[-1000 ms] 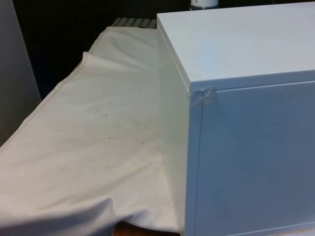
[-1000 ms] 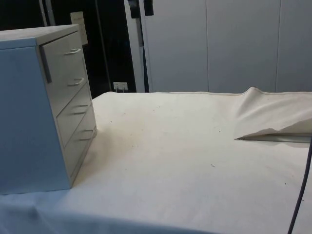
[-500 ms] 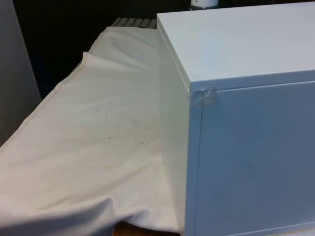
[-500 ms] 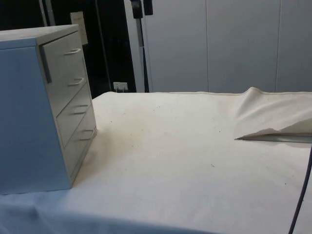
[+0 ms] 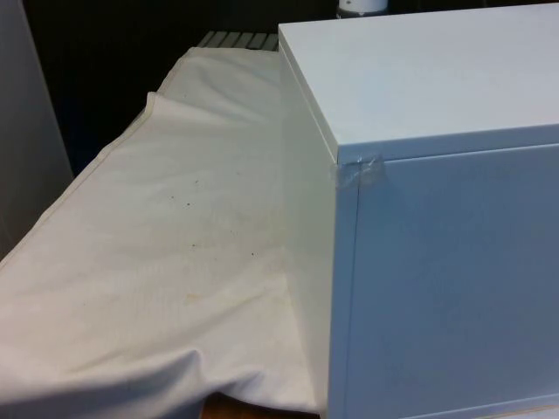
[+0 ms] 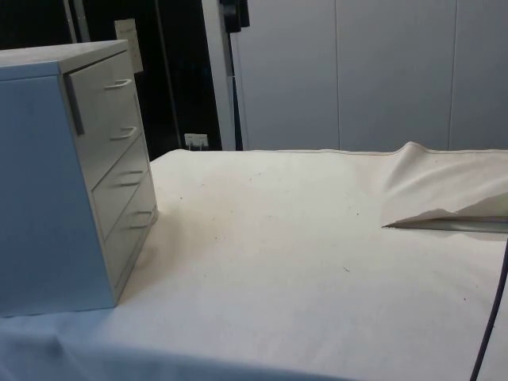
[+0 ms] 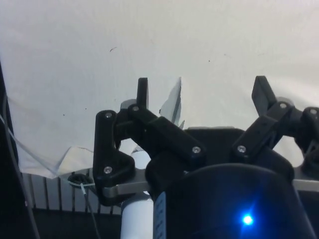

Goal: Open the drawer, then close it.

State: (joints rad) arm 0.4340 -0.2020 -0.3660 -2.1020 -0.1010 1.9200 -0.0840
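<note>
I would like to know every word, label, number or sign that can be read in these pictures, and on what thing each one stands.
No text can be read.
The chest of drawers is plain, with no label on top, back or drawer fronts.
The tape on its corner has no print.
The pale sheet on the dark cabinet: any writing is too small to read.
The cloth bears only small specks.

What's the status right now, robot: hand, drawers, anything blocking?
Hand open, above bare white cloth, holding nothing. Chest of drawers untouched, all drawers shut. Nothing blocking the drawer fronts.
</note>
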